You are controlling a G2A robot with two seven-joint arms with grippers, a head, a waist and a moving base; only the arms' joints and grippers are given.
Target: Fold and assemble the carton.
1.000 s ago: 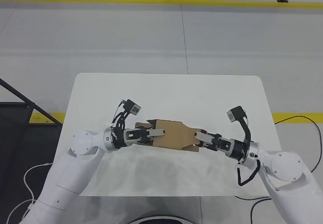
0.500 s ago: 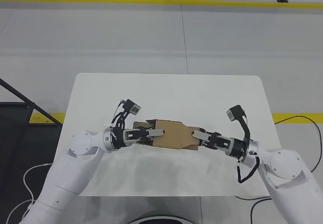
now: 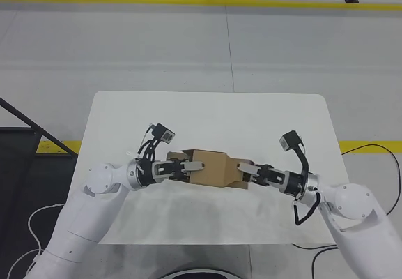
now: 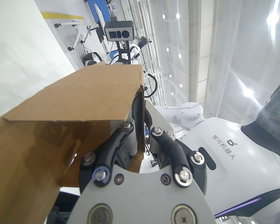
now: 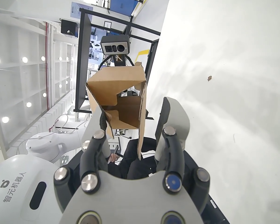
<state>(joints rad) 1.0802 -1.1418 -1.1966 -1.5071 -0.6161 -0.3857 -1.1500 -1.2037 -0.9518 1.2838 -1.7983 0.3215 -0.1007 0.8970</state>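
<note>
Over the middle of the white tabletop (image 3: 270, 118), the brown carton (image 3: 217, 169) is held lengthwise between the two arms. Its underside is clear of the surface. It is opened into a rectangular tube. In the right wrist view its open end (image 5: 117, 101) faces the camera, with stepped inner flaps showing in the hollow.

The left claw (image 3: 190, 168) grips the carton's end nearer that arm. In the left wrist view this claw (image 4: 141, 117) is pressed together on one cardboard wall, whose cut edge runs between the two fingers.

The right claw (image 3: 244, 173) is at the opposite end. In its own view the claw (image 5: 133, 110) is spread wide, with a side-wall edge lying between the fingers and one finger (image 5: 100, 120) touching a torn-looking flap. A small brown speck (image 5: 209, 78) lies on the tabletop near that end.
</note>
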